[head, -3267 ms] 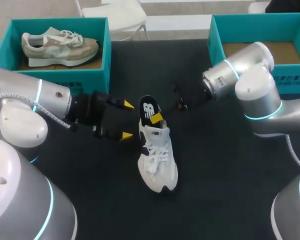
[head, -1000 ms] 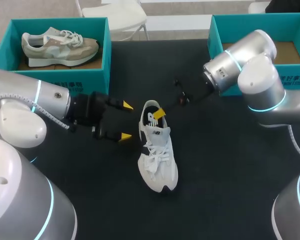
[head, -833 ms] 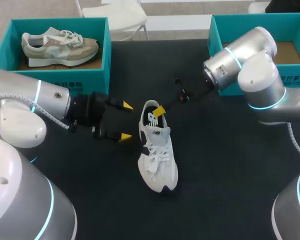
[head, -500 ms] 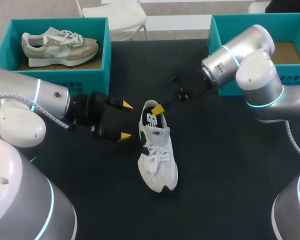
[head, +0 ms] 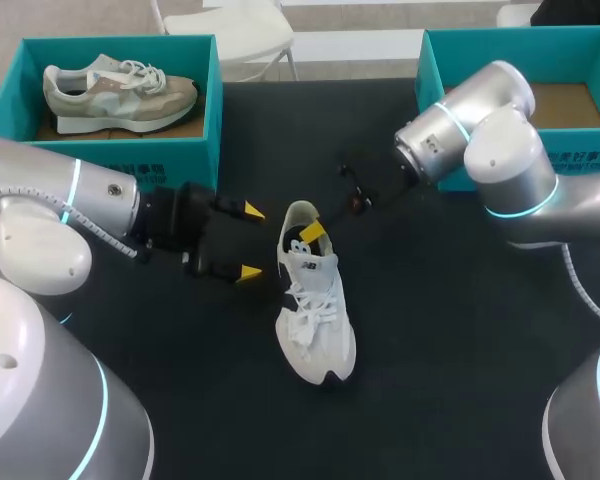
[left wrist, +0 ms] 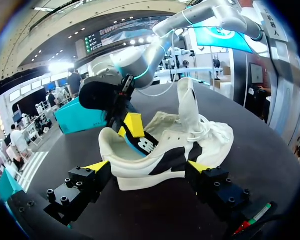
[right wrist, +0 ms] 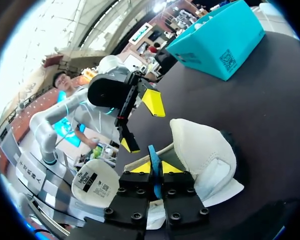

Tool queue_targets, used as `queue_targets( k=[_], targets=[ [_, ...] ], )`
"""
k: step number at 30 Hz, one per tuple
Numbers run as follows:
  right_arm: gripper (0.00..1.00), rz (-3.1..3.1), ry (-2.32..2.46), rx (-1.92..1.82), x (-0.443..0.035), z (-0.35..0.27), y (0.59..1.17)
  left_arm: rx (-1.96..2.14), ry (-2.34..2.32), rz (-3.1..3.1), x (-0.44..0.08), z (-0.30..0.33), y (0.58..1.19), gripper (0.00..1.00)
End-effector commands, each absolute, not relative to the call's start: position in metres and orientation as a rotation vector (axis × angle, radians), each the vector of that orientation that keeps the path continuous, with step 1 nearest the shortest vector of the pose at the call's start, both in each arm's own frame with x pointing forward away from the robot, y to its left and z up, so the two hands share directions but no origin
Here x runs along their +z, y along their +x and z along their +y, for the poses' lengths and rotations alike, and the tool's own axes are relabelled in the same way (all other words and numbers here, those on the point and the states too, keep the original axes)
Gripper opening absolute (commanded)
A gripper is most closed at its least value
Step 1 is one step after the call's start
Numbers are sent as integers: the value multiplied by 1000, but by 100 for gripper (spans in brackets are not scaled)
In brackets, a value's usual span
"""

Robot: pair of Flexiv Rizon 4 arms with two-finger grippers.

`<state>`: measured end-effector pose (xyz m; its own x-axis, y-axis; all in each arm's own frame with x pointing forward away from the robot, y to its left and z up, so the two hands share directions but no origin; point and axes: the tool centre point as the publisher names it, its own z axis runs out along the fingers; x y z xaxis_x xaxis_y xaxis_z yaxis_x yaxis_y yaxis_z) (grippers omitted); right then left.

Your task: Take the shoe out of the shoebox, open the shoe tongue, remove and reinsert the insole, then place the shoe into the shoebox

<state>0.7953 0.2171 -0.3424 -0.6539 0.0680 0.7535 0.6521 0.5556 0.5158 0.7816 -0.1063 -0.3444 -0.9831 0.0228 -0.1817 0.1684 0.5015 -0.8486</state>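
White lace-up sneaker (head: pixel 315 310) upright on the black table (head: pixel 460 330). Right gripper (right wrist: pixel 154 168) pinched tight on the thin blue-edged insole (right wrist: pixel 152 152) at the heel opening; left gripper (head: pixel 250 241) spread wide, empty, just beside. Likely best: feed toeward, flat, heel braced.

light: bright, even | source: overhead | shadows: faint, soft | glare: mild

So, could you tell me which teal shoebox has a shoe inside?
The left shoebox: a beige and pale-green shoe lies in it, while the right shoebox shows only bare brown floor.
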Motion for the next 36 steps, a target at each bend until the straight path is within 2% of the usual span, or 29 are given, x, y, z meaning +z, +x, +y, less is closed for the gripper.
queue_targets(
  k=[1,6,15,36],
  targets=[
    [23,-2117,-593,-1083,-334,217,794,-1492,164,2591,-346,-107,781,100],
    [33,-2141,-605,-1099,-326,218,793,-1501,155,2585,-345,-107,782,100],
    [38,-2170,-595,-1100,-317,224,794,-1516,149,2574,-343,-108,780,100],
    [43,-2359,-558,-1176,-266,213,826,-1527,130,2558,-323,-80,776,100]
  ],
)
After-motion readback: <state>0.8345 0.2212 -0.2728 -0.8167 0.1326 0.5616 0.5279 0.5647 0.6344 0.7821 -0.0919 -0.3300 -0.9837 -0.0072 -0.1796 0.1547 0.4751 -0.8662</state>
